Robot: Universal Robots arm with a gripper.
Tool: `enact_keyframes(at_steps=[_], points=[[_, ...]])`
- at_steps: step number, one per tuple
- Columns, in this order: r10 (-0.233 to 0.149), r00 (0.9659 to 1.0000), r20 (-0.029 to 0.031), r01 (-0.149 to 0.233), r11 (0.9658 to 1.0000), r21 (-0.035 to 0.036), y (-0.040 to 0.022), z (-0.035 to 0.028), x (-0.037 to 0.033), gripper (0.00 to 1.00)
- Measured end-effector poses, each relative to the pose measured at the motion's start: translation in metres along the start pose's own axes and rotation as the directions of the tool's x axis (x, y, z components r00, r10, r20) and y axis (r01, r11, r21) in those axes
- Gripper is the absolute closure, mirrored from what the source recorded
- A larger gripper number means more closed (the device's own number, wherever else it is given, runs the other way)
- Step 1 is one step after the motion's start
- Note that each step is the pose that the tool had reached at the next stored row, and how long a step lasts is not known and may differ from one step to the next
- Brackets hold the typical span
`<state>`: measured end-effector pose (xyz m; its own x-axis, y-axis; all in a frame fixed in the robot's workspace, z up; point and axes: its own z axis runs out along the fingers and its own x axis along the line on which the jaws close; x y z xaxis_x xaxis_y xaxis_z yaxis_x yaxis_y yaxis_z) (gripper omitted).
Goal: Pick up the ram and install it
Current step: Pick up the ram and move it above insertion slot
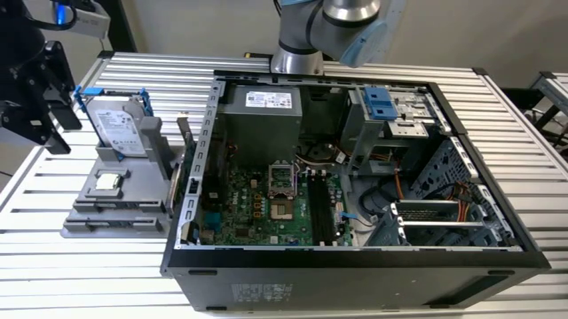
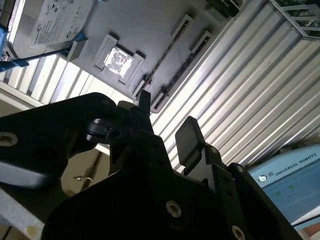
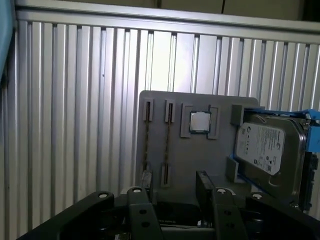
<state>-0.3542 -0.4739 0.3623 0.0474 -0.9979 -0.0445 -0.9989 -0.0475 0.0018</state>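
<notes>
Pincer (image 3: pixel 169 182) spread wide, nothing btw its fingers, hanging apart from the grey fixture tray (image 3: pixel 200 160) on the ribbed counter (image 3: pixel 75 125). Ram (image 3: pixel 146 145) stands on edge in a long slot of that tray. The slot beside it looks to hold a 2nd stick, can't be sure. Judged light, stiff, thin, fragile: best nipped across its flat faces at the top edge, mid-length, off the contacts. Also 1 processor (image 3: pixel 199 121), 1 hard drive (image 3: pixel 267 150), 1 open PC case (image 1: pixel 355 266) just beside the tray.
</notes>
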Motion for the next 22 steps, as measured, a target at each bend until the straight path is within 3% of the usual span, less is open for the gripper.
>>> enact_keyframes(at_steps=[3, 22], points=[[0.0, 1.0, -0.0006, 0.0, 1.0, 0.0002, 0.0001, 0.0026, 0.0001, 0.0], [0.027, 0.9996, -0.0015, -0.027, 0.9996, 0.0015, 0.0003, 0.035, 0.0024, 0.0]])
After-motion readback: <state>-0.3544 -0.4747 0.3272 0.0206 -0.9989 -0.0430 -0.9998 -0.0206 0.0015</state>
